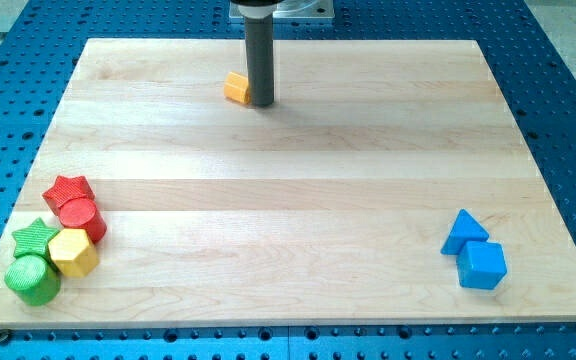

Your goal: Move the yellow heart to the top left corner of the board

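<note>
The yellow heart [235, 88] lies near the view's top, left of centre, partly hidden by the rod. My tip [260, 102] stands right against the heart's right side. The rod rises straight up from there to the arm at the top edge. The wooden board [288, 190] fills most of the view; its top left corner [90, 44] lies well to the heart's left.
At the bottom left is a cluster: a red star [68, 189], a red cylinder [83, 218], a green star [34, 236], a yellow hexagon [72, 251] and a green cylinder [33, 279]. At the bottom right are a blue triangle [464, 232] and a blue cube [482, 265].
</note>
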`<state>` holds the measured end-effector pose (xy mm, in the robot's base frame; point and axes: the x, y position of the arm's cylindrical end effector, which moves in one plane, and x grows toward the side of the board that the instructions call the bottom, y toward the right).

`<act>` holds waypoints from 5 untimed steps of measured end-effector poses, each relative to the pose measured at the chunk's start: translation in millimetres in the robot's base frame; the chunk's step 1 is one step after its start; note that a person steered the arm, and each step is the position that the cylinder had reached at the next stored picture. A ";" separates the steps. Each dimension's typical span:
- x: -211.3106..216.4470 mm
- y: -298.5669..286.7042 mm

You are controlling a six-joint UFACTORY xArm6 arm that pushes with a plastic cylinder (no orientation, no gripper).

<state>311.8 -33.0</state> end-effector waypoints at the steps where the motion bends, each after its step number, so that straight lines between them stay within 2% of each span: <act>1: -3.5 -72.2; 2: -24.4 -120.2; 3: -7.3 -40.5; 4: -36.3 -31.2; 5: -43.5 -93.0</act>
<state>268.3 -126.0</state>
